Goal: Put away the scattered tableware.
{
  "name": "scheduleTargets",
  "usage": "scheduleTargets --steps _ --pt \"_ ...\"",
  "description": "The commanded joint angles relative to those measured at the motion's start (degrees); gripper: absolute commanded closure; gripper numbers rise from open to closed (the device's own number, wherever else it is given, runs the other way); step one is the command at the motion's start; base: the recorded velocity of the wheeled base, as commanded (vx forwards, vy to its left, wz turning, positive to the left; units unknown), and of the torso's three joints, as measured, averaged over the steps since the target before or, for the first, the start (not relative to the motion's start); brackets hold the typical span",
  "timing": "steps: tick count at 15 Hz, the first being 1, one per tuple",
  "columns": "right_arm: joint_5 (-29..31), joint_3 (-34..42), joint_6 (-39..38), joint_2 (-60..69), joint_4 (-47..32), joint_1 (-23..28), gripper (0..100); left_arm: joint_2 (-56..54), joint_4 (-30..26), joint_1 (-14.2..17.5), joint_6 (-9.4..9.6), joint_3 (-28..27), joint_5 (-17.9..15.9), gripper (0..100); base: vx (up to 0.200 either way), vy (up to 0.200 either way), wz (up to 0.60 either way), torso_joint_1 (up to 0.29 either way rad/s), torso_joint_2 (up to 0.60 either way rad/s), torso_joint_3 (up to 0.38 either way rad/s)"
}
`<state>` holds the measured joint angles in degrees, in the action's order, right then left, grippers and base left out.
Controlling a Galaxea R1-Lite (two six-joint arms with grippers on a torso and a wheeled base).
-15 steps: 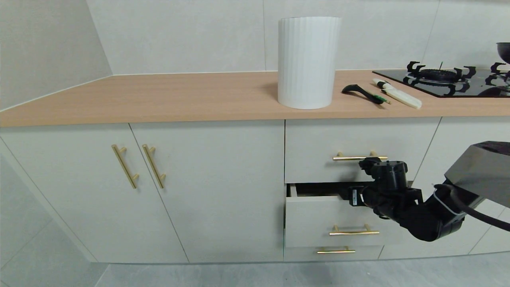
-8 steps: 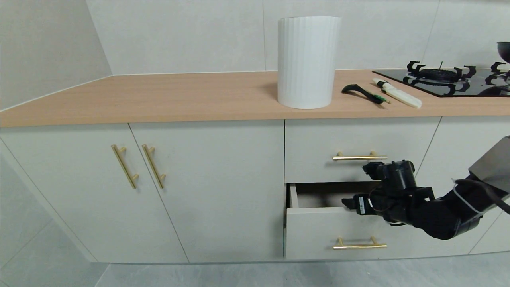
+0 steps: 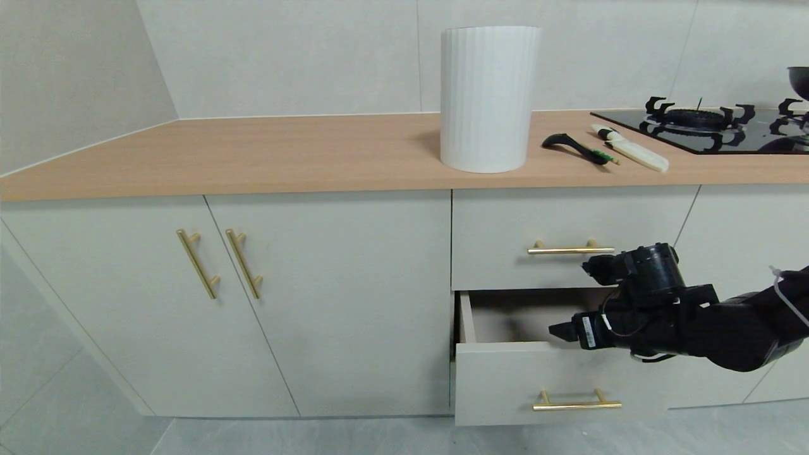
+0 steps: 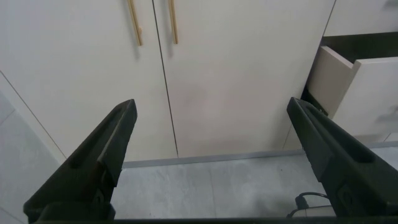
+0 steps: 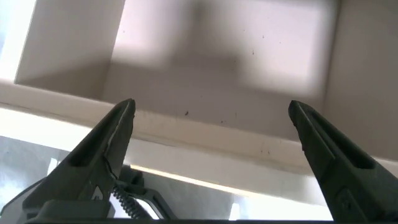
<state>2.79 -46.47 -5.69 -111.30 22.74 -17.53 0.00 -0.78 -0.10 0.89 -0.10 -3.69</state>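
Tableware location: the black utensil (image 3: pixel 574 148) and the white utensil (image 3: pixel 632 155) lay side by side on the desk (image 3: pixel 284 151), at 3 o'clock of the white ribbed cylinder (image 3: pixel 486 98), between it and the hob (image 3: pixel 701 129).
Tableware axis: in the head view both long axes ran from 10 o'clock to 4 o'clock. The black utensil's broad curved end and the white utensil's dark-banded end pointed to 10 o'clock.
Right claw (image 3: pixel 559 330): the fingers were spread wide and held nothing. It sat over the top edge of the drawer (image 3: pixel 499 379) front, at 12 o'clock of the handle (image 3: pixel 576 403). Contact with the panel could not be determined.
Left claw (image 4: pixel 210 109): the fingers were spread wide and held nothing. It faced the cabinet doors (image 4: pixel 217 74) and the floor (image 4: pixel 205 186).
Change: the drawer stood further out than one second earlier, and the right claw had drawn back with it toward 4 o'clock. The tableware had not moved.
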Motion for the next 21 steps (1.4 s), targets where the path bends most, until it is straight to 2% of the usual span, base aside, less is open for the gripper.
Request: scheduleTargets --steps 1,13,21 --pt "0.11 -0.11 -0.02 0.47 -0.06 0.04 0 0.0 -0.01 0.01 -0.01 0.01 0.0 0 0.0 0.0 0.0 0.0 0.0 0.0" --pt "0.72 -0.11 1.3 -1.73 -1.99 -0.4 0 0.0 -0.01 0.01 -0.01 0.01 0.0 0 0.0 0.0 0.0 0.0 0.0 0.0" --pt "0.64 -0.46 7.54 2.76 -17.46 -1.37 0 0.0 -0.01 0.01 -0.01 0.01 0.0 0 0.0 0.0 0.0 0.0 0.0 0.0"
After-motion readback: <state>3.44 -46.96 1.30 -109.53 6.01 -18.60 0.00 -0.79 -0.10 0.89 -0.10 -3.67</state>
